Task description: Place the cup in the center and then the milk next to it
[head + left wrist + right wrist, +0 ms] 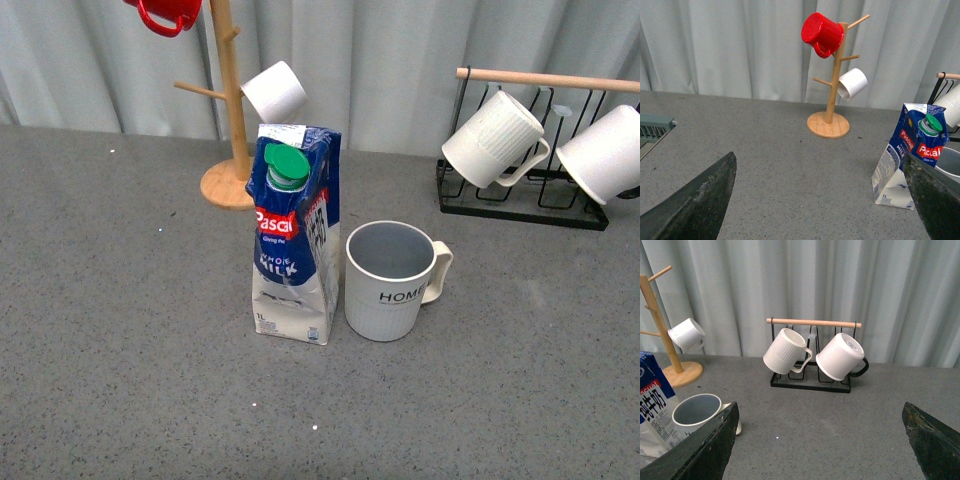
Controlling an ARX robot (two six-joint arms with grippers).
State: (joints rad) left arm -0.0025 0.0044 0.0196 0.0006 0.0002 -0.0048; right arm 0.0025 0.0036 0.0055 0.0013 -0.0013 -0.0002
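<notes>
Cup (393, 281) sits upright near mid-table in front view, opening up, grey-blue inside showing, "HOME" facing the camera, handle sticking out to the robot's right. Milk (294, 233) stands just beside it on the robot's left, v. close, maybe touching at the base; can't tell for sure. Carton is upright, long axis vertical w/ a slight lean, green cap on the slanted top toward the camera, label side also toward the camera. Judging by that layout, both steps look done: cup roughly central, milk next to it; nothing obvious left except maybe pulling the arms clear. No arm shows in front view. Left gripper (820, 200) has its dark fingers at either edge of the left wrist view, spread wide, nothing between them; milk (910, 155) appears off to one side there, apart from the fingers. Right gripper (820, 440) likewise spread wide & empty, w/ cup (697, 412) near one finger but not held. Behind: wooden mug tree (229, 110) w/ a red mug (165, 14) & small white cup (274, 91), and a wire rack (530, 150) w/ two white mugs, all well apart from the task pair
</notes>
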